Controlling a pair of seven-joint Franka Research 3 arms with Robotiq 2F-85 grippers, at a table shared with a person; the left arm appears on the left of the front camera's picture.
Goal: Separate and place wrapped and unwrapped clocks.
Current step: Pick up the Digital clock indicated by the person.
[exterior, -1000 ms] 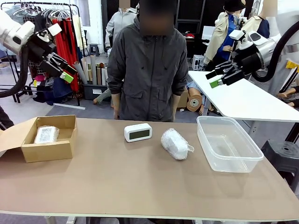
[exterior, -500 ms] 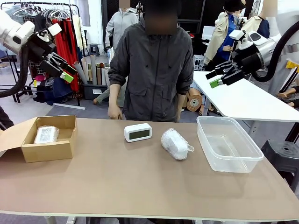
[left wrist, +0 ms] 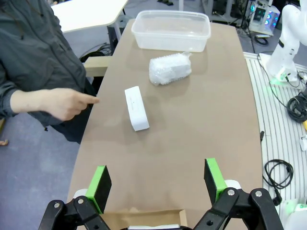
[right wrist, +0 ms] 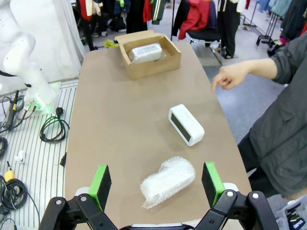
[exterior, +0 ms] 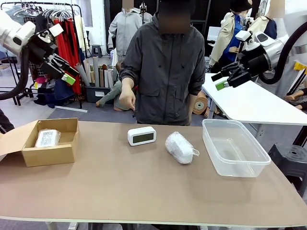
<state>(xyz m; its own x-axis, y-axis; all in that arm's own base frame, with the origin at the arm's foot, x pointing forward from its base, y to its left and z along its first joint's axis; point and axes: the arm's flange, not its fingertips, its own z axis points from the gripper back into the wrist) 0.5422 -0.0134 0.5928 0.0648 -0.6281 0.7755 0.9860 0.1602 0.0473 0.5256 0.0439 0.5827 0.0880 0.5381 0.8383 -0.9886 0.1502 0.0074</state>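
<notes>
**Front view:** Two black claws with green pads hang high above a brown worktop. Both the left claw and the right claw are spread wide and hold nothing. Three clocks lie below. One bubble-wrapped lump sits inside the open brown cardboard box at the left end. One bare white digital clock stands mid-table. A second bubble-wrapped lump lies just to its right, apart from the single clear plastic tub. A person in a grey jacket stands opposite with one hand raised.

**Left wrist view:** The pads stand wide apart. The clock, the loose lump and the tub line up ahead, and the hand points near the clock.

**Right wrist view:** The pads are wide here too. The loose lump lies nearest, then the clock, then the box with its lump.
</notes>
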